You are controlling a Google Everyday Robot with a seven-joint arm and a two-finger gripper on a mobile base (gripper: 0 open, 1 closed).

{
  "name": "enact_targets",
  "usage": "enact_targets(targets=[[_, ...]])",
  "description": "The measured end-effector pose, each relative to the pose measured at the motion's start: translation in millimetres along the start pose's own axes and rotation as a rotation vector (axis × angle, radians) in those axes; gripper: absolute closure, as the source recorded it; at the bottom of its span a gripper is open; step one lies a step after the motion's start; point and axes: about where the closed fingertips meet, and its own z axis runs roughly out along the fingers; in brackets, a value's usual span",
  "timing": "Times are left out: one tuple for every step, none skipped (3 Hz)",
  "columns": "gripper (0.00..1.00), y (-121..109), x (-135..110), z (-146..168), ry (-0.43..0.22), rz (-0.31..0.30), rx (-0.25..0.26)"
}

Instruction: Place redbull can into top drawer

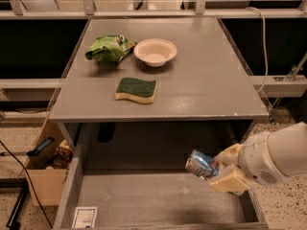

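My gripper (221, 169) comes in from the right and is shut on the redbull can (201, 164), a slim silver and blue can held tilted on its side. The can hangs above the right part of the open top drawer (144, 200), a wide shallow grey drawer pulled out below the table's front edge. A small white label sticker (85, 217) lies in the drawer's front left corner. The white arm housing (278, 159) covers the drawer's right wall.
On the grey table top (201, 80) lie a green and yellow sponge (136, 90), a white bowl (155, 51) and a green wrinkled snack bag (109, 48). A tan cardboard box (45, 176) with clutter stands on the floor at left. Cables run at far left and right.
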Motion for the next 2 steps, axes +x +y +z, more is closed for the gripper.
enact_targets(targets=[[1.00,32,-5,42,0.011,-0.022,-0.064],[1.00,52,-21,92,0.011,-0.068,-0.113]])
